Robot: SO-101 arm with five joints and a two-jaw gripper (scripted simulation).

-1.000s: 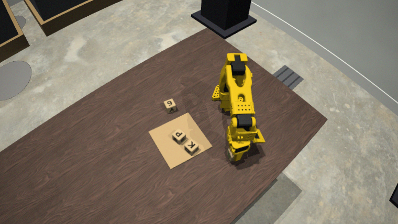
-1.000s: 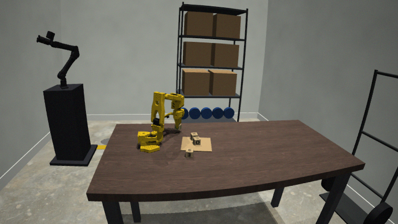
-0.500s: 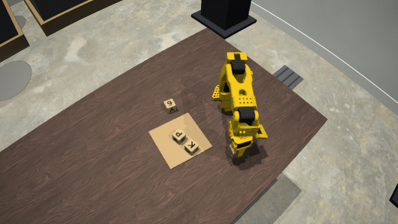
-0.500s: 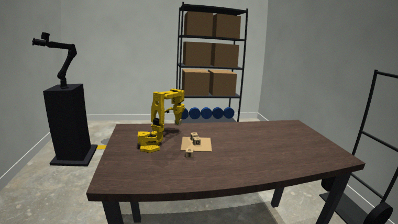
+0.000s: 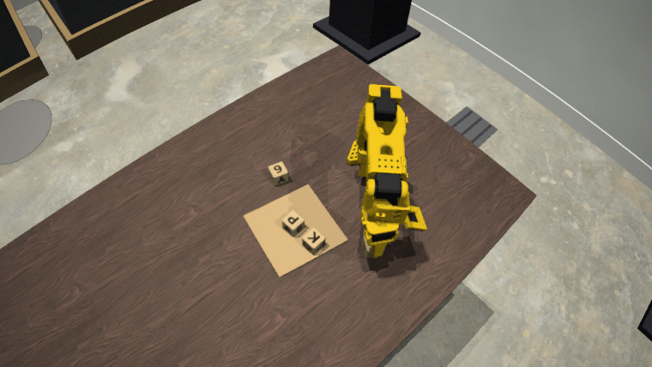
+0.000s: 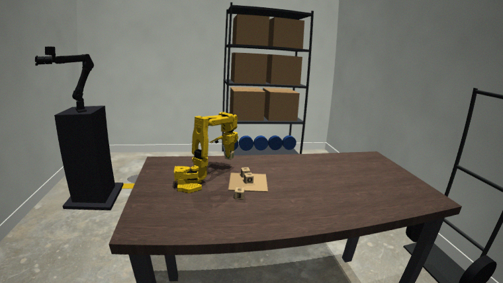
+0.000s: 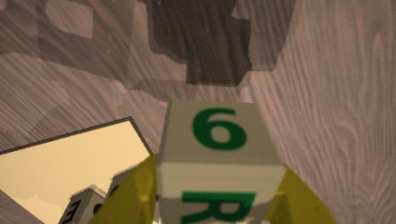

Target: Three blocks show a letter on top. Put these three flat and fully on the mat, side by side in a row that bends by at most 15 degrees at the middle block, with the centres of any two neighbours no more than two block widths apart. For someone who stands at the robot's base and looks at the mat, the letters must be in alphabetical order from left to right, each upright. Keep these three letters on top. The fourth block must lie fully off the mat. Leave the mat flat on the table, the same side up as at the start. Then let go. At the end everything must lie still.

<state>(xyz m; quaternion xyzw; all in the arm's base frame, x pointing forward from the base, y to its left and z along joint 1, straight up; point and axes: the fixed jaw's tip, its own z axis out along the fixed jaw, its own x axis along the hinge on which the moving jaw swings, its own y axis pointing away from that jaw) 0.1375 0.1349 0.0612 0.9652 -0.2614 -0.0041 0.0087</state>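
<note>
My gripper (image 5: 374, 246) is shut on a pale block (image 7: 220, 155) with a green 6 on its far face and a green R on the face towards the camera. It holds the block above the bare table, just off the edge of the tan mat (image 5: 295, 230). On the mat lie a block with P on top (image 5: 292, 223) and a block with K on top (image 5: 313, 240), close side by side. A fourth block with 6 on top (image 5: 278, 173) lies on the table just off the mat. The mat's corner also shows in the wrist view (image 7: 70, 165).
The arm's base (image 6: 188, 177) stands on the table beside the mat. A black pedestal (image 5: 367, 27) stands off the table's far end. The table edge (image 5: 455, 273) is some way behind the gripper.
</note>
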